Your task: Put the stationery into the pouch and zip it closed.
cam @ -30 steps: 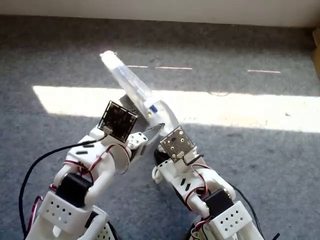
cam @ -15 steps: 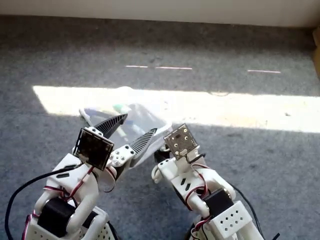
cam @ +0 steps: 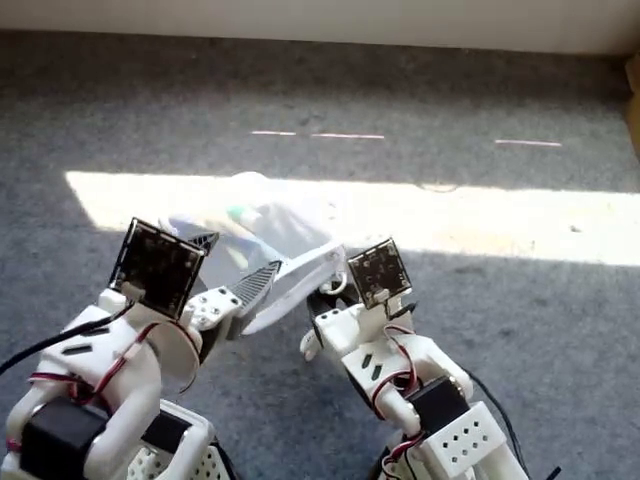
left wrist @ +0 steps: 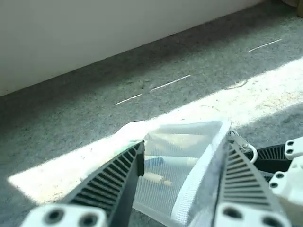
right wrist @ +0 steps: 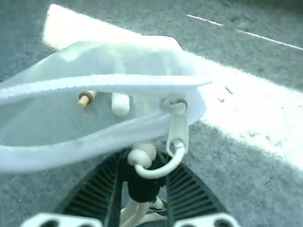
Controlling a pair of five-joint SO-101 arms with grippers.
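Note:
A white mesh pouch [cam: 285, 232] lies on the carpet in the sunlit strip, its mouth gaping open [right wrist: 94, 109]. Inside it lie pens: one with a tan tip [right wrist: 85, 98] and a white cap [right wrist: 120, 104]. My left gripper [cam: 245, 255] stands open, its black fingers [left wrist: 113, 179] on either side of the pouch's near end [left wrist: 184, 165]; one finger touches the pouch's zip edge. My right gripper [right wrist: 144, 177] is shut on the zipper pull [right wrist: 176, 135] and its ring, at the pouch's corner [cam: 325, 288].
Grey carpet [cam: 480, 330] spreads all round, with a bright band of sunlight [cam: 500, 220] across the middle. A pale wall [cam: 320, 15] runs along the far edge. Thin white lines [cam: 320, 135] mark the carpet beyond the pouch.
A second ago the pouch stood up on end. The pouch dropped flat, and the left arm drew back to the left. The right gripper kept its hold.

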